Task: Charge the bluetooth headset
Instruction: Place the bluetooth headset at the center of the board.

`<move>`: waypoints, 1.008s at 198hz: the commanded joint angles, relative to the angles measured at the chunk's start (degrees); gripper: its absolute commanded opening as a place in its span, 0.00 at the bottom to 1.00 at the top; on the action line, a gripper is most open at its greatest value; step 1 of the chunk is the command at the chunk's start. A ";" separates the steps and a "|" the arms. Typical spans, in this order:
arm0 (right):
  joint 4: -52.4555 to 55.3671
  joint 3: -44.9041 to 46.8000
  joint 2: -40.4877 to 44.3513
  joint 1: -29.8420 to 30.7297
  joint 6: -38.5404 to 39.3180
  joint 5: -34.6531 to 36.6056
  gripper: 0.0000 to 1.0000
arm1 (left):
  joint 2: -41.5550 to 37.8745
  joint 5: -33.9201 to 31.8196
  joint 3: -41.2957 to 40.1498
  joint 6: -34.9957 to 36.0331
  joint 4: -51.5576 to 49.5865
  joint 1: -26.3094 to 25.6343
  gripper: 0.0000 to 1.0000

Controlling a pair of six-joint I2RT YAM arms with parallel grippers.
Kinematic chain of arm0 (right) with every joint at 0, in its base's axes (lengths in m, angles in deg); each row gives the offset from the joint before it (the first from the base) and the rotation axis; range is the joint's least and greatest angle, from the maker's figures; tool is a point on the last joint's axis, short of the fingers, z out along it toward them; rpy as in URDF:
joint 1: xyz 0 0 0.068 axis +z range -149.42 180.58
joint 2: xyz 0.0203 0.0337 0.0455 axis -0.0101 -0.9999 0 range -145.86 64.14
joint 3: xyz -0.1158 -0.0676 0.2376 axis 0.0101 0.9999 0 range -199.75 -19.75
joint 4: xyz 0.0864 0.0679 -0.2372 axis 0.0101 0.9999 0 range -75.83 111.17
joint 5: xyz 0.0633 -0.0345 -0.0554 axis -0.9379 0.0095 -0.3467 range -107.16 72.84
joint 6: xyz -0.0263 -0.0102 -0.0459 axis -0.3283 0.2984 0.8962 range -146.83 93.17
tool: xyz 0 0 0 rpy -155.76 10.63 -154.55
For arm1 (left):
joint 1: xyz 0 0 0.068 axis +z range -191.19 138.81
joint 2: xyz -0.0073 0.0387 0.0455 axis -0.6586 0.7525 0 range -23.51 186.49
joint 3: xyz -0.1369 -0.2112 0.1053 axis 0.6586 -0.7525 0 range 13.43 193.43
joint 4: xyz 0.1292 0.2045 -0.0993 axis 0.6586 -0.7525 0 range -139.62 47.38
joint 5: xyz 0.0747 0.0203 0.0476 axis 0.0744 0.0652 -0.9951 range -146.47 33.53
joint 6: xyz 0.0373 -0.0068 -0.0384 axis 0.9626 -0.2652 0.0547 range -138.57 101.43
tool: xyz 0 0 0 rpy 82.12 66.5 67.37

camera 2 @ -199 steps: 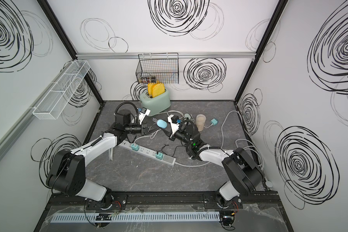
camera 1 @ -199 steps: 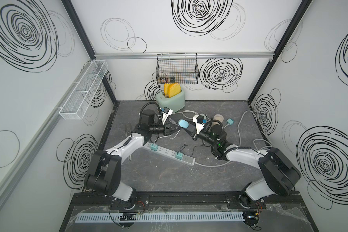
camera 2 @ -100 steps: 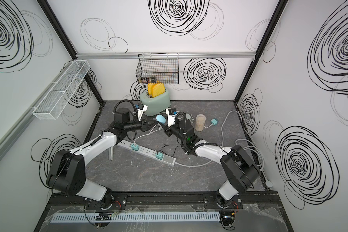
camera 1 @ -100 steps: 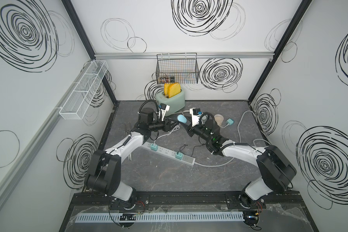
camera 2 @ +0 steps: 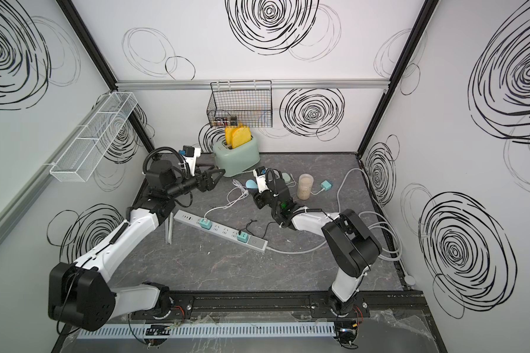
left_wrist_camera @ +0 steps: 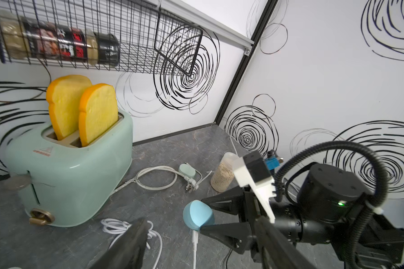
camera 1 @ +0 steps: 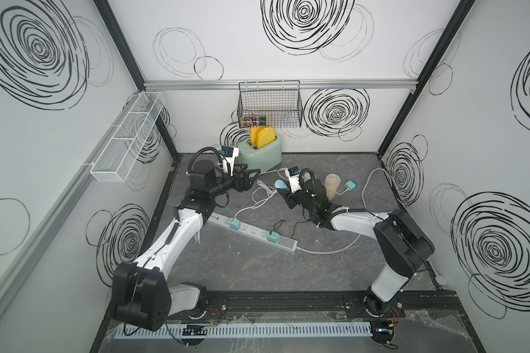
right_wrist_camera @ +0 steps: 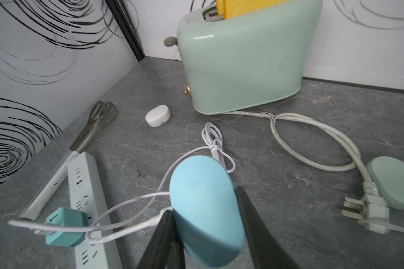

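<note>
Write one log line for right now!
right gripper: shut on blue headset case | white cable: plugged into case | left gripper: open, empty | charger: in power strip

Pretty clearly a robot lab booth dressed up as a kitchen: swirl-scribbled white walls [camera 1: 242, 45], mint toaster [camera 1: 262, 156] and wire spice basket [camera 1: 270, 105] upper middle, mounting rail [camera 1: 288, 303] along the bottom.

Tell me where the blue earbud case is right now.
In a top view, the blue case is toward the back middle of the table, clamped in the right gripper, just in front of the toaster.
</note>
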 commanded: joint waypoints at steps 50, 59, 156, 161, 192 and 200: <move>4.75 -10.92 -12.27 -5.06 -4.53 -1.22 0.08 | 0.89 -3.92 -0.06 3.40 -5.69 -1.40 0.74; 5.76 -12.52 -13.94 -5.28 -4.88 -1.28 0.08 | 1.58 -4.23 0.27 3.46 -6.85 -1.59 0.74; 16.57 -24.61 -24.79 -5.92 -9.46 -3.30 0.10 | 3.97 -8.98 3.58 4.07 -14.33 -2.35 0.73; 17.32 -25.10 -25.12 -5.94 -9.77 -3.29 0.10 | 3.96 -8.90 3.58 4.07 -14.38 -2.37 0.73; 22.84 -28.51 -27.07 -6.05 -10.61 -3.90 0.12 | 3.87 -8.28 3.76 4.42 -14.79 -2.64 0.72; 23.64 -29.17 -27.34 -6.00 -10.68 -3.99 0.12 | 3.88 -8.22 3.83 4.56 -14.90 -2.76 0.72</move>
